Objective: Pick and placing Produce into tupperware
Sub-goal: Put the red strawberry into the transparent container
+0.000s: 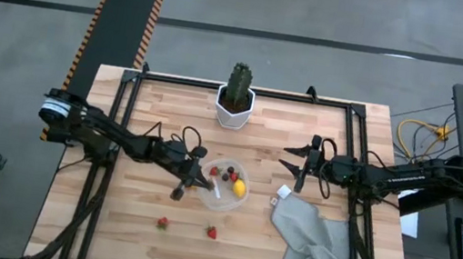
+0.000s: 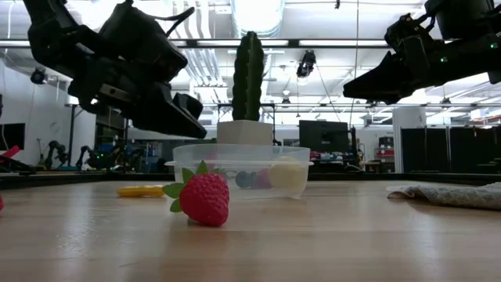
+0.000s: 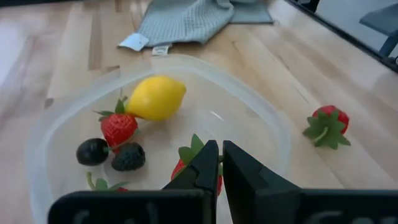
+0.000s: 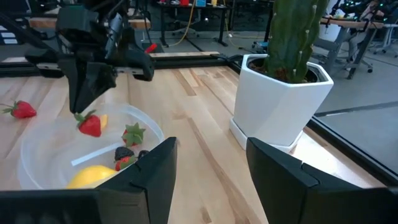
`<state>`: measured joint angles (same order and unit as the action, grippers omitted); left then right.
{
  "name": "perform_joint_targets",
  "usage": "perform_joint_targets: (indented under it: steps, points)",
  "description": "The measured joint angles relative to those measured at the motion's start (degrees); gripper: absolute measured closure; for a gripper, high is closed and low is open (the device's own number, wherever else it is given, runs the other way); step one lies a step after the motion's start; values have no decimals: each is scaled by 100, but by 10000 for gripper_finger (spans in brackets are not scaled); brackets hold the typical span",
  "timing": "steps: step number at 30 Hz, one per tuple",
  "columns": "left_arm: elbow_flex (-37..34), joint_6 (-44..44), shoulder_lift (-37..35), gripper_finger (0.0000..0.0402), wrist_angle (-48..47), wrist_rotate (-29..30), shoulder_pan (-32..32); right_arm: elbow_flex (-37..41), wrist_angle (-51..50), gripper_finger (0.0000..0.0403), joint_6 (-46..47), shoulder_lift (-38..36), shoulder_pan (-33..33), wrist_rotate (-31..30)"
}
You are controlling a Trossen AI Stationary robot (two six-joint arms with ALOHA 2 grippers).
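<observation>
The clear round tupperware (image 1: 225,184) sits mid-table and holds a yellow lemon (image 3: 157,96), strawberries (image 3: 119,127) and dark berries (image 3: 127,157); a small yellow piece (image 4: 103,119) lies on the table to its left. My left gripper (image 1: 195,173) hangs over the tupperware's left rim, fingers shut (image 3: 221,163), tips holding one strawberry (image 4: 90,124) by its leaves. The leaves show between the fingers. Two strawberries (image 1: 162,223) (image 1: 211,232) rest on the wood nearer the near edge. My right gripper (image 1: 297,164) hovers open, right of the tupperware, above the table (image 2: 352,88).
A tall green cactus in a white hexagonal pot (image 1: 235,104) stands behind the tupperware near the far edge. A grey cloth (image 1: 316,243) lies crumpled to the right of the tupperware, under the right arm. A black frame (image 1: 247,89) borders the table.
</observation>
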<state>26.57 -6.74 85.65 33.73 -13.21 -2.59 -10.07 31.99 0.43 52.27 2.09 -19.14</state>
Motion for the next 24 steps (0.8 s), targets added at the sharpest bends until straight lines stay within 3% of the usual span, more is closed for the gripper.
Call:
perform_joint_targets:
  steps: [24]
  points:
    - [4,39,120,402,-36,278,-2,0,-4,216,68,2,2,28]
